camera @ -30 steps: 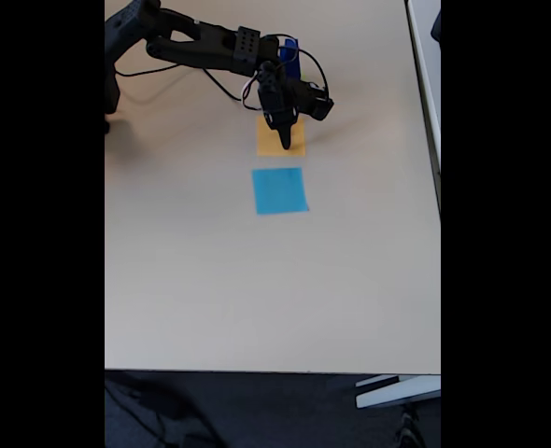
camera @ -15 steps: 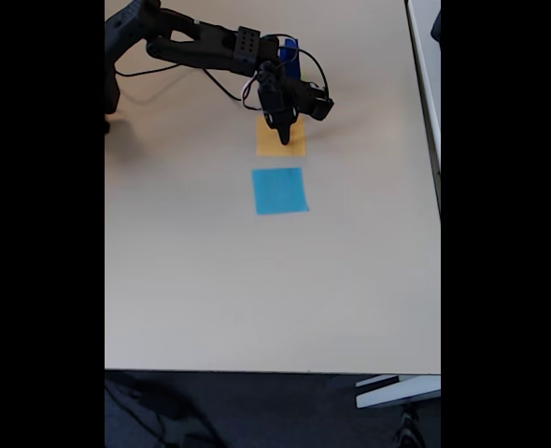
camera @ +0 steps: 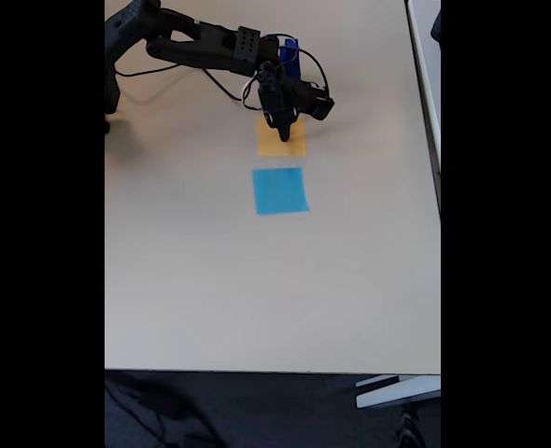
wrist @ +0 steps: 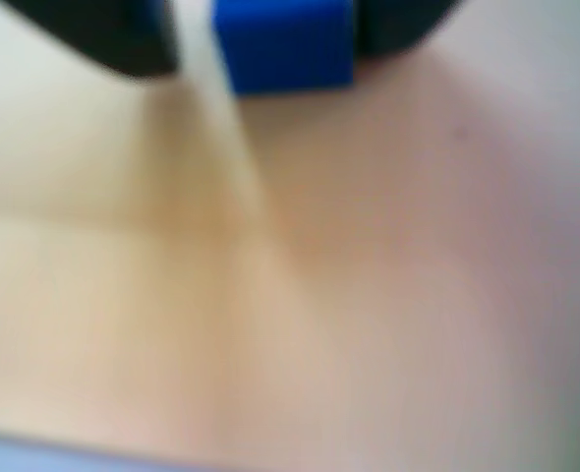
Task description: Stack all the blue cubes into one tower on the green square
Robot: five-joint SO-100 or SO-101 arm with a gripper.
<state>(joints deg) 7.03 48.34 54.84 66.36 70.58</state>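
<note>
My arm reaches in from the upper left of the fixed view, and my pincer (camera: 283, 140) hangs with its tips over the orange square (camera: 281, 142), pointing down at the top part of that sheet; my fingers look drawn together to a narrow dark point there, with nothing visible between them, though the picture is too small for me to be certain; in the blurred wrist view a blue cube (wrist: 284, 43) sits at the top edge between two dark shapes, and I cannot tell whether those are my fingers or whether they touch it. In the fixed view the blue cubes (camera: 289, 54) show as a dark blue block behind my wrist, beyond the orange square; their number I cannot make out; the light-blue square (camera: 279, 190) lies flat just below the orange one on the pale table (camera: 257, 299).
</note>
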